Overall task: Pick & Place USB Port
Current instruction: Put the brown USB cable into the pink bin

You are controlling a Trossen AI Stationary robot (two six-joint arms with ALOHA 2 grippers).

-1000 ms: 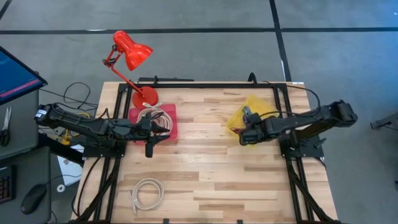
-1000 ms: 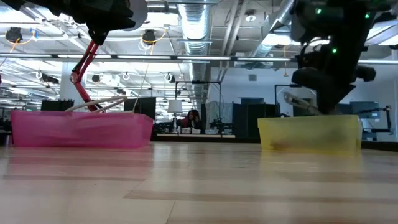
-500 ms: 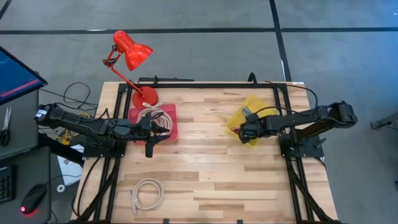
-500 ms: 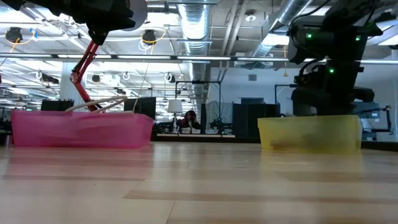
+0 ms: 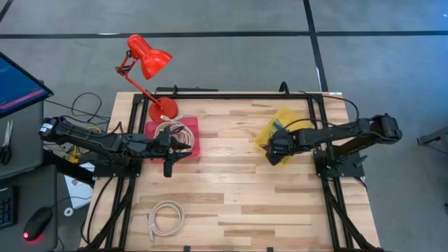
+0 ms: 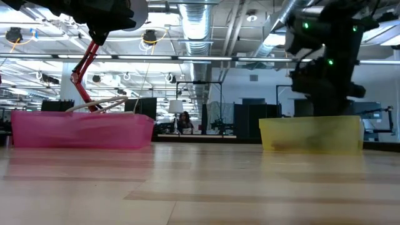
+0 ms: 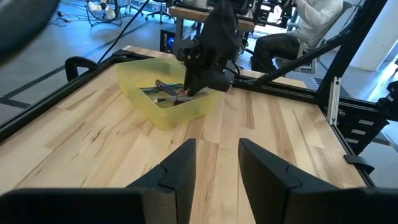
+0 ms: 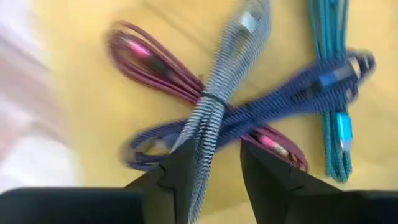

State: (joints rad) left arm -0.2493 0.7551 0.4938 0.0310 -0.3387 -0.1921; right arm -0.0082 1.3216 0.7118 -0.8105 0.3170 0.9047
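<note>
Right wrist view: no readable brand, label or writing anywhere. The right gripper hangs over the yellow bin, jaws spread with a gap between the fingers; nothing pinched. A grey-and-white braided cable lies directly under the gap, crossing a maroon cable and a dark blue cable, with a teal cable to the right, all lying loose on the bin floor.

High view: the yellow bin sits at about 2 o'clock on the bench; the right gripper is over the bin's 8 o'clock corner. The pink bin, at 10 o'clock, holds a coiled white cable. The left gripper hovers at the pink bin's 6 o'clock edge, jaws apart, empty. Another white cable coil lies on the bench at 7 o'clock. A red desk lamp stands at 11 o'clock.
</note>
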